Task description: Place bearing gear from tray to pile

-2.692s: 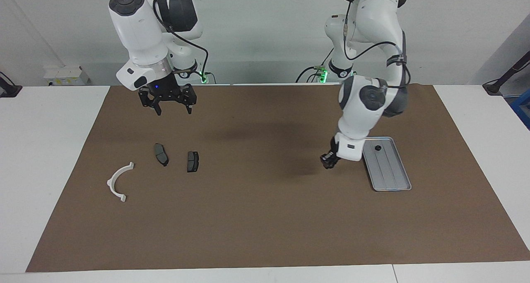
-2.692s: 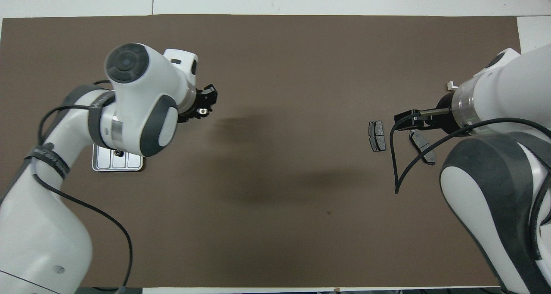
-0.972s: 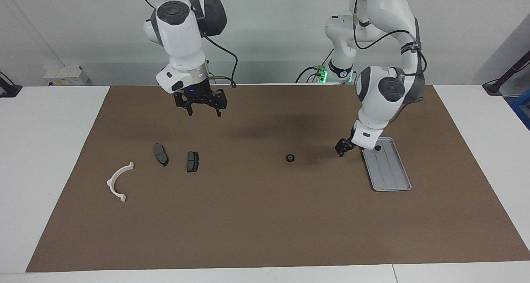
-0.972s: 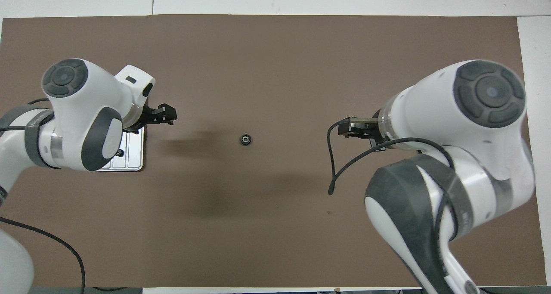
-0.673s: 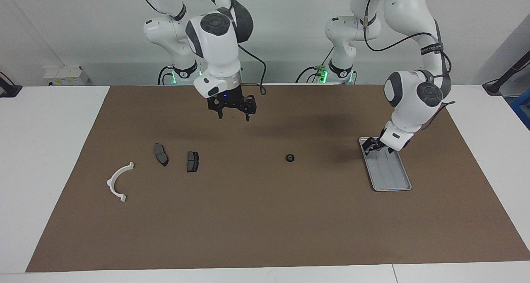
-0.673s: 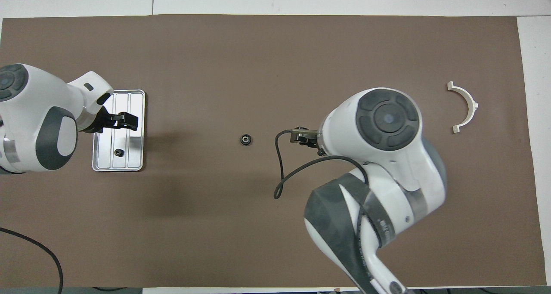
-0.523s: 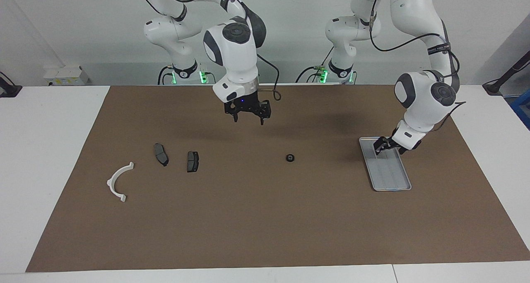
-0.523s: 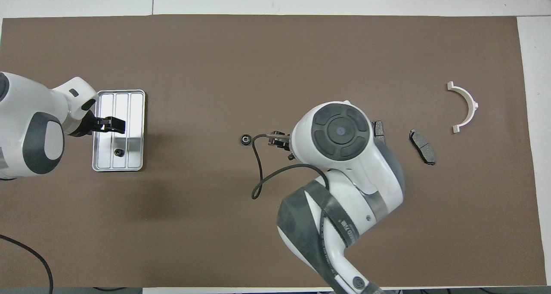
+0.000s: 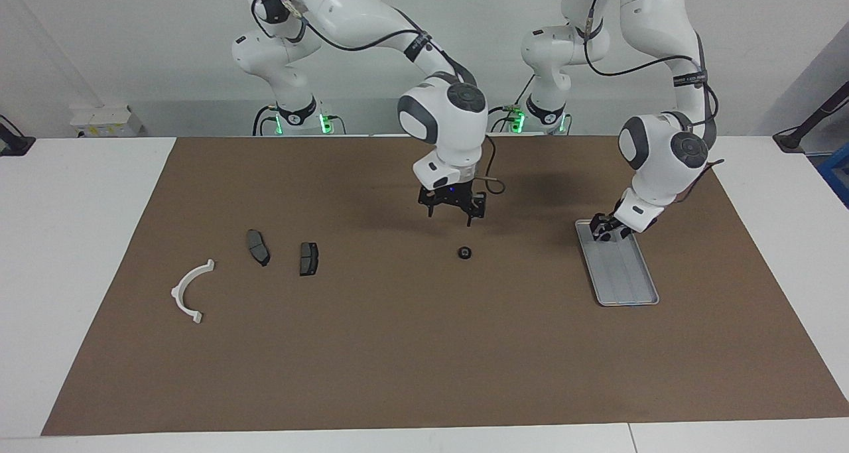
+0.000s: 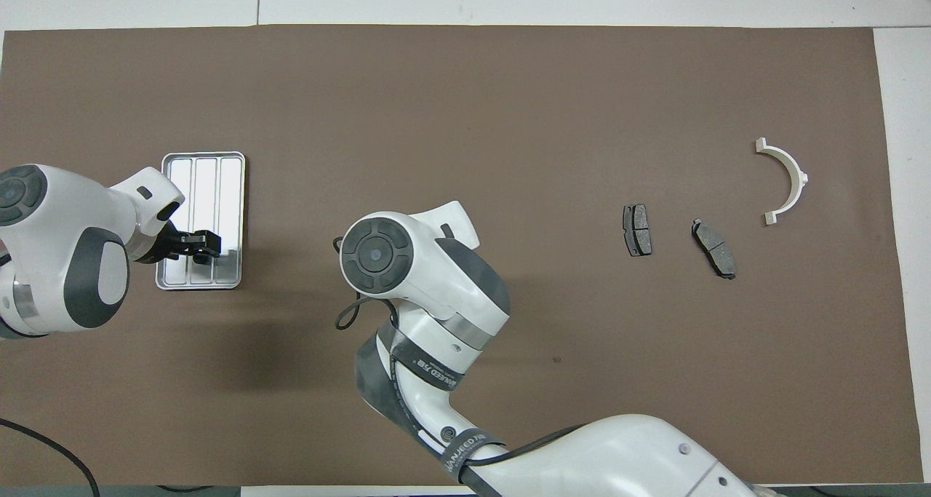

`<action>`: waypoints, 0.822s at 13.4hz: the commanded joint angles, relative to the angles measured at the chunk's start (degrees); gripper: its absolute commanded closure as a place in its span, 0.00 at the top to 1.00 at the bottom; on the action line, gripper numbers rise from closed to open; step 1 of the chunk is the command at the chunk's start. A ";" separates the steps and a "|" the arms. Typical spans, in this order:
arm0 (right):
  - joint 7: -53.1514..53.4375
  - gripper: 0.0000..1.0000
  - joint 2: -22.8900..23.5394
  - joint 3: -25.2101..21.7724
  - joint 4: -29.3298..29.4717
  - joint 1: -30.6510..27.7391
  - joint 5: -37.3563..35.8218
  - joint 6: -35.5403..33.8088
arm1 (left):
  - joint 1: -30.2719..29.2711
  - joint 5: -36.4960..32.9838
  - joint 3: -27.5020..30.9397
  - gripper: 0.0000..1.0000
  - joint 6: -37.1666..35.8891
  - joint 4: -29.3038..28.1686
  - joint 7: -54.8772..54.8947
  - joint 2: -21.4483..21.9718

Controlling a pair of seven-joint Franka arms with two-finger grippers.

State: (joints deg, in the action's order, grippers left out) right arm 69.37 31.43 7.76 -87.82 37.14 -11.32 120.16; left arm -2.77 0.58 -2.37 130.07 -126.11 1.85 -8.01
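A small black bearing gear (image 9: 466, 253) lies on the brown mat, midway between the tray and the pile. My right gripper (image 9: 452, 215) hangs open just above it, not touching; in the overhead view the right arm hides both. The silver tray (image 9: 623, 277) (image 10: 206, 184) lies toward the left arm's end. My left gripper (image 9: 605, 231) (image 10: 198, 244) is low at the tray's end nearer the robots and hides what lies under it. The pile is a white arc (image 9: 191, 290) (image 10: 785, 180) and two dark pads (image 9: 259, 247) (image 9: 308, 258).
The brown mat (image 9: 398, 347) covers most of the white table. The right arm stretches from its base across the mat's middle, and a loose cable loop (image 10: 349, 315) hangs at its wrist. The pads (image 10: 637, 229) (image 10: 714, 248) lie apart from each other.
The left gripper left the gear on the mat's middle, went back to the tray and came down at its nearer end. The right arm swung from the pile to over the gear and lowered.
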 commanded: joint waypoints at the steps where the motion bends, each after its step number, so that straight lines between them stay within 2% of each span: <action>1: 0.94 1.00 4.52 -0.12 6.08 -0.75 -1.95 -1.16 | -0.12 -0.66 0.00 0.70 1.68 -3.70 -1.84 2.65; 8: 0.85 1.00 11.29 -0.12 12.32 -1.28 -1.78 1.13 | -0.04 -0.58 -0.09 0.63 5.02 -5.20 -4.66 2.47; 9: 0.94 1.00 11.29 -0.12 12.33 -1.54 -0.73 1.30 | -0.04 -0.58 -0.09 0.61 5.02 -5.20 -4.66 2.48; 11: 1.20 1.00 11.38 -0.20 12.24 -1.54 1.12 1.21 | 0.14 -0.66 -0.09 0.49 4.76 -5.20 -5.27 2.48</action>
State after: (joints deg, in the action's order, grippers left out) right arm 69.91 41.65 6.95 -77.21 36.25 -11.66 120.76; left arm -2.77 0.58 -2.38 133.70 -129.23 -2.06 -7.47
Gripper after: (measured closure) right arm 0.000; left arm 0.401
